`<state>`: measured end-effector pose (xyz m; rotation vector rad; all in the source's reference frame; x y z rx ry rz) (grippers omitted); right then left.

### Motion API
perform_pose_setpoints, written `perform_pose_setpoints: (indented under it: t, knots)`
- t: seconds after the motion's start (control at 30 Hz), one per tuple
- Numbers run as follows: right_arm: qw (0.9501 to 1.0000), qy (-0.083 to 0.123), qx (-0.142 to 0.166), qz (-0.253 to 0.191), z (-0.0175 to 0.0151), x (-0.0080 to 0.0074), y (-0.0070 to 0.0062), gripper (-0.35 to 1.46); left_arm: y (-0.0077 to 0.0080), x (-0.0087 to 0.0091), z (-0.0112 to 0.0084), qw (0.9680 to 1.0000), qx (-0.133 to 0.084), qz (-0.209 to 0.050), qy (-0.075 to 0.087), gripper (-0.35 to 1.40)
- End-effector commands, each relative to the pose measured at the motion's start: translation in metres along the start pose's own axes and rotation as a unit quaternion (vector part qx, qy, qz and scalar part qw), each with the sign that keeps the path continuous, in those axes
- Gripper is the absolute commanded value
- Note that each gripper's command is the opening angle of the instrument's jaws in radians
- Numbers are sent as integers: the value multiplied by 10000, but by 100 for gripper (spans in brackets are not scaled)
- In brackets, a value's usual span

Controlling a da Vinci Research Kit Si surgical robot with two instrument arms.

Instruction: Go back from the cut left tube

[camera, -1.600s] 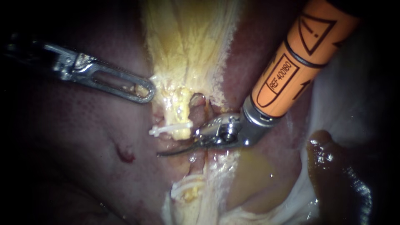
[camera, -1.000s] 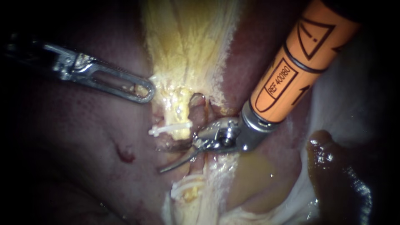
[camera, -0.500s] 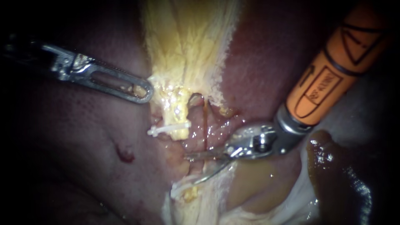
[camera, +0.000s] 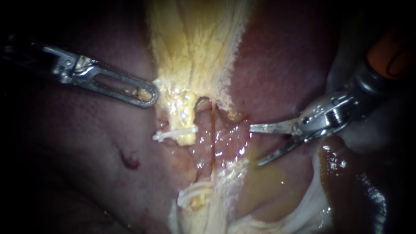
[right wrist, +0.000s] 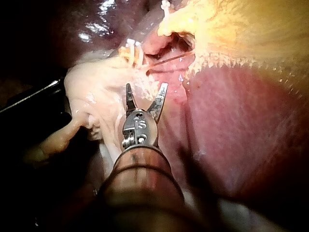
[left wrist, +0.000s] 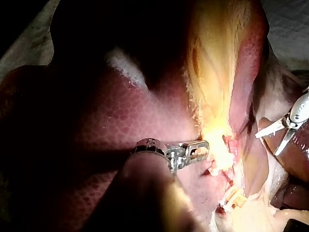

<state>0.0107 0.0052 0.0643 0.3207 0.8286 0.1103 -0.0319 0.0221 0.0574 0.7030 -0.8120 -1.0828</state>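
The cut left tube shows as two stumps with a gap between them. The upper stump (camera: 185, 125) is yellow and carries a white clip (camera: 174, 133); the lower stump (camera: 197, 197) carries white clips too. A thin reddish strand (camera: 213, 130) runs down just right of the gap. My right instrument (camera: 255, 145) stands to the right of the gap, clear of the stumps, its two thin blades open and holding nothing (right wrist: 146, 89). My left instrument (camera: 149, 96) is shut on the edge of the yellow tissue (camera: 195, 47) above the upper stump, as the left wrist view also shows (left wrist: 205, 147).
Dark red liver (camera: 281, 65) lies on both sides of the yellow tissue, with a small red nick (camera: 130, 161) at lower left. A brownish pool of fluid (camera: 260, 186) sits under the right instrument's blades. A dark glossy lump (camera: 342, 173) lies at the right.
My right instrument has drawn back to the right, out of the gap between the stumps, and its blades have opened. The left instrument has kept its hold and place.
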Motion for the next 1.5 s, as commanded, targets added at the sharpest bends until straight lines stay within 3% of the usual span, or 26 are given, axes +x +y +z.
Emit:
perform_pose_setpoints:
  t: [0.03, 0.5, 1.07, 1.5]
  knots:
    - [10000, -28, -63, -5, -1, 0, 0, 145, 0, 0, 1, 10000, -4, -4, 0, -35]
    - [9999, 1, 44, 119, -4, 5, 1, 145, 4, 3, 16, 10000, -49, 6, -36, -35]
    - [9999, 43, 26, 131, -2, 8, 2, 145, 11, 9, 71, 9999, 71, 16, 76, -35]
    - [9998, 80, 45, 169, -2, 9, 2, 145, 10, 9, 69, 9999, 103, 20, 83, -35]
